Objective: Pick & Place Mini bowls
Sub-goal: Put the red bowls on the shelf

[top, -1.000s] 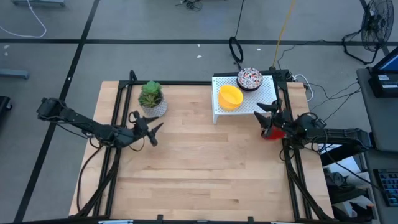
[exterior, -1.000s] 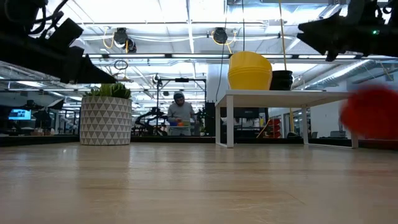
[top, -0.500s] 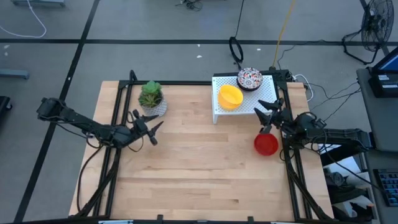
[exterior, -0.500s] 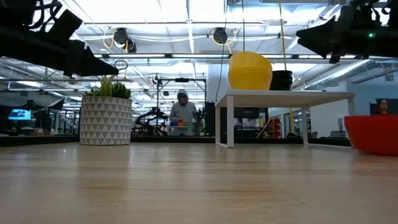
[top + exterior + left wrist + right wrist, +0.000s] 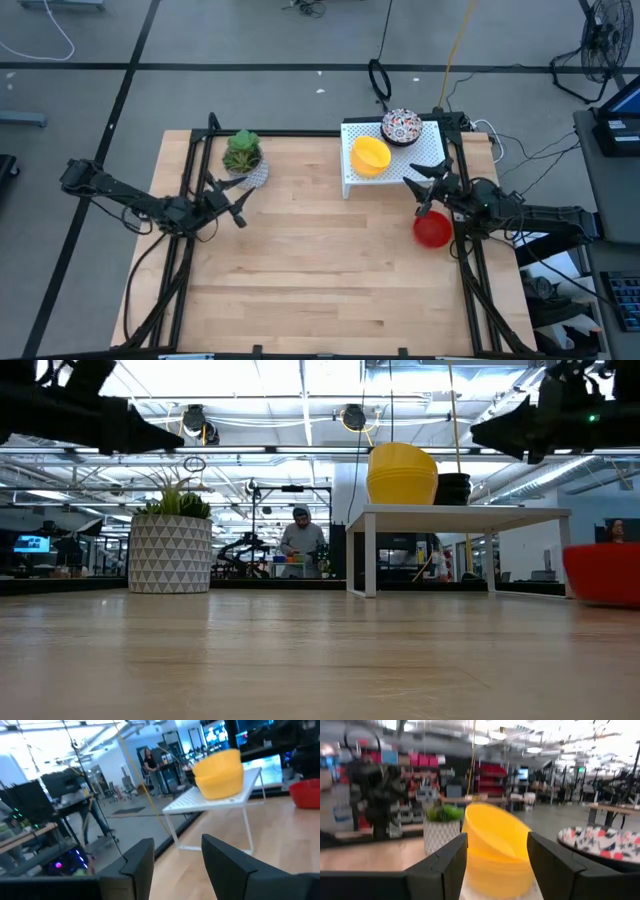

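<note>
On the table near its right edge sits the red bowl (image 5: 432,230), released. Just beyond it the right gripper (image 5: 420,183) hovers part open and empty, facing the yellow bowl (image 5: 371,156) and speckled bowl (image 5: 401,126) on the white rack (image 5: 425,160). Next, likely, it goes back down to the red one. The left gripper (image 5: 236,200) rises parted by the plant pot (image 5: 243,158)
</note>
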{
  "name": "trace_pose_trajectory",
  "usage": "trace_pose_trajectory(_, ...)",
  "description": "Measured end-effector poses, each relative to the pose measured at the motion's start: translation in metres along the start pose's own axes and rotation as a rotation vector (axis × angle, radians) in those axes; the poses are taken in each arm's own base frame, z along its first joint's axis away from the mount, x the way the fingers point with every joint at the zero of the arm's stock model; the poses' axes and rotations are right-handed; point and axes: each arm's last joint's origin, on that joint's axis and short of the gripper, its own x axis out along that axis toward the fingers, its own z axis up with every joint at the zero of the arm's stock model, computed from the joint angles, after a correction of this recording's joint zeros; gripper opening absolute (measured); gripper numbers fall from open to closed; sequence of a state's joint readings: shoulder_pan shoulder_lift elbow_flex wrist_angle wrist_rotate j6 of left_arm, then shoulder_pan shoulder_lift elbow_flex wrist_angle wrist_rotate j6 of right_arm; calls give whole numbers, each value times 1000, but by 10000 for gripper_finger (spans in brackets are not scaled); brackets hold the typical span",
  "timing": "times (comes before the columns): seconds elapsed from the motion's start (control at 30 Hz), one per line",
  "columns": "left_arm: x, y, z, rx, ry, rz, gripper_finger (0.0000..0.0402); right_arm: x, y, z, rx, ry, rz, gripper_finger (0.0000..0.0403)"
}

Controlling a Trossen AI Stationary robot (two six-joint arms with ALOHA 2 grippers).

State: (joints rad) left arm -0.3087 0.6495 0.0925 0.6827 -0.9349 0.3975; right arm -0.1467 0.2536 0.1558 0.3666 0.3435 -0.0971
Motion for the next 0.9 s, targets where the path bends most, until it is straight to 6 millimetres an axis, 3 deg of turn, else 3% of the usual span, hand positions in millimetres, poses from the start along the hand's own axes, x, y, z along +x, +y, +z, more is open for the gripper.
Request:
trace_pose_trajectory(0.33,-20,12,10,18,22,116,170,1,0,3,-70,43,6,194)
trace_pose_trajectory(0.47,-27,9,11,-29,7,54,170,0,1,-1,-5,85,28,194)
trace_pose_trajectory(0.73,-32,4,11,-133,-7,-15,170,-1,10,-11,242,209,305,194)
trace_pose_trajectory(0.9,-33,4,12,-189,-10,-23,170,1,13,-18,256,287,313,194)
